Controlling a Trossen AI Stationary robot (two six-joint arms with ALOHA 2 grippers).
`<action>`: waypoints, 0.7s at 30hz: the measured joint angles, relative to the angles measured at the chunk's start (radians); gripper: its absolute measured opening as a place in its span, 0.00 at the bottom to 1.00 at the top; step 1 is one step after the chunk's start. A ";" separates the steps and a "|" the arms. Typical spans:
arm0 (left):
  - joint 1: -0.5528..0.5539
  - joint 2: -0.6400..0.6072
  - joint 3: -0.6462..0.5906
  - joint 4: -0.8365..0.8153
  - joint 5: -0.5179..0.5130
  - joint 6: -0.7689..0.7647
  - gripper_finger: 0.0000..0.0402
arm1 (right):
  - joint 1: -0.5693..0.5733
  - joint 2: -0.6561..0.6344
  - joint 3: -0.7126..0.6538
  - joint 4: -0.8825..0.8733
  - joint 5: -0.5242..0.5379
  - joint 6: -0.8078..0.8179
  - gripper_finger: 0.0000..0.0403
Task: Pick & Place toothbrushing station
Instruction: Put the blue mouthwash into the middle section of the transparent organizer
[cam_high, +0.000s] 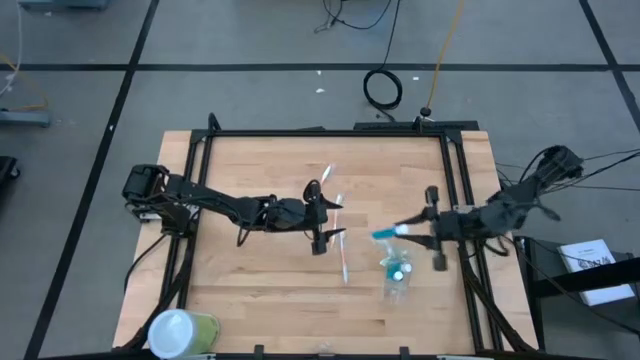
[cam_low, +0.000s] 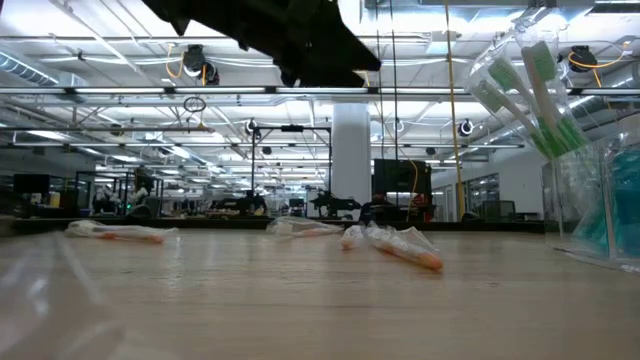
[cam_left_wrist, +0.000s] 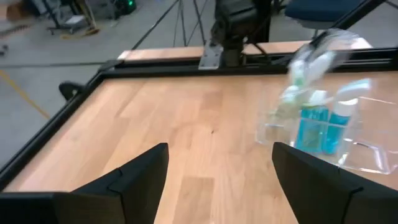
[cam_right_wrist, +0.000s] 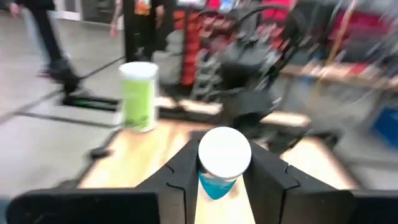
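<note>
My right gripper (cam_high: 418, 231) is shut on a small teal tube with a white cap (cam_high: 388, 235), held just far of the clear plastic holder (cam_high: 397, 272). The holder stands on the table with teal tubes (cam_left_wrist: 314, 124) in it and a bag of green toothbrushes (cam_low: 530, 85) leaning out of its top. Wrapped white and orange toothbrushes (cam_high: 344, 256) (cam_high: 331, 187) lie flat on the wood. My left gripper (cam_high: 320, 216) is open and empty between them, left of the holder. My right gripper pinches the tube between its two fingers (cam_right_wrist: 186, 177). The white cap end (cam_right_wrist: 224, 152) faces back toward the wrist, and the teal body (cam_right_wrist: 216, 185) runs forward along the fingers. The fingers come about level from the table's right. The tube is lifted clear of the table.
A large yellow-green container with a white top (cam_high: 184, 331) stands at the near left corner; it also shows in the right wrist view (cam_right_wrist: 139, 94). A black frame (cam_high: 330, 132) rims the wooden table. Bare wood lies at the far and near left.
</note>
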 joint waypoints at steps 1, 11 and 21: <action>0.002 0.000 0.000 -0.004 0.000 -0.011 0.74 | 0.029 -0.007 0.015 -0.065 0.000 0.058 0.22; 0.011 0.000 0.000 -0.007 0.000 -0.041 0.70 | 0.170 0.084 0.044 -0.462 -0.160 0.572 0.22; 0.011 0.000 0.000 -0.003 0.000 -0.094 0.71 | 0.181 0.239 0.044 -0.550 -0.237 0.703 0.22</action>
